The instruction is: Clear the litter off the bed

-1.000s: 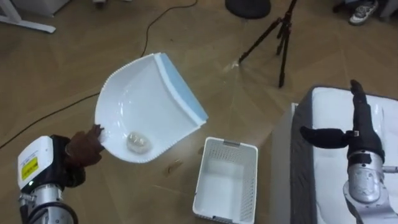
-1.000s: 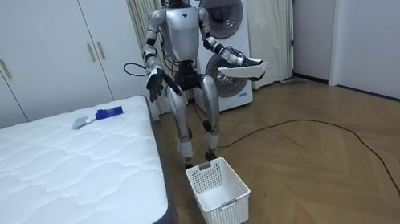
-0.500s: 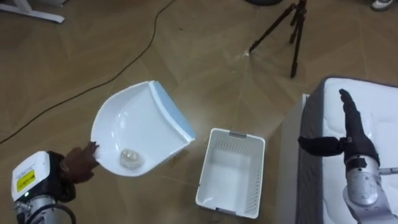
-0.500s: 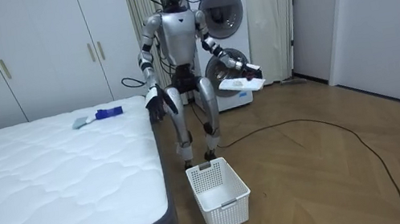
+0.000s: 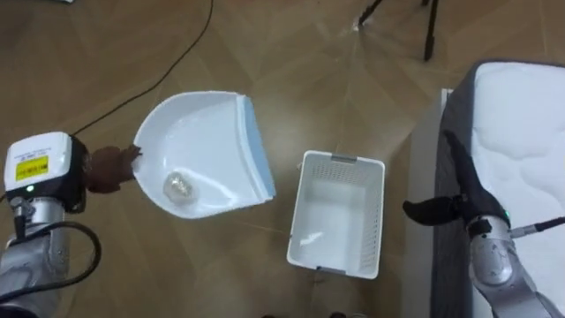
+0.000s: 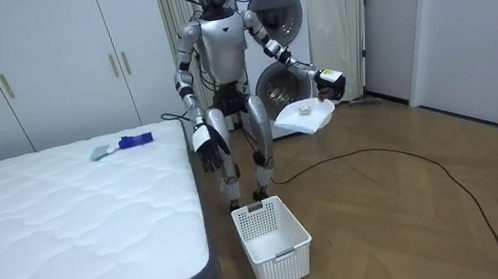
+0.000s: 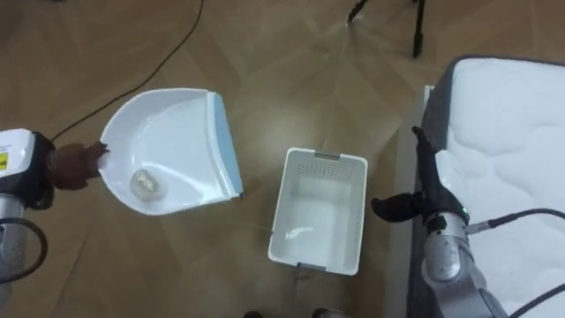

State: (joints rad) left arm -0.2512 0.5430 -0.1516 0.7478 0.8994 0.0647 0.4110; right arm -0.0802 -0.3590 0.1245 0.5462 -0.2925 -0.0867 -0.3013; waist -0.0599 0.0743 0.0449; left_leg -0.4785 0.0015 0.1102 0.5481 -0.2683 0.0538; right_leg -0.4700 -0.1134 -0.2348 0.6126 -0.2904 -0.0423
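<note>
Wood floor [image 5: 353, 97], white basket [image 5: 342, 161] beside bed [image 5: 530, 132]; left hand [image 5: 110, 168] tight on dustpan [image 5: 203, 141], right hand [image 5: 459, 201] straight-fingered.

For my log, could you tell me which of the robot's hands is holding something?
The left hand, which grips the white dustpan at its rear; the right hand is open and empty by the bed.

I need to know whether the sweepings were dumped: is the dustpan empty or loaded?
Loaded. A small pale wad lies in the dustpan, which the left hand holds beside the basket.
</note>
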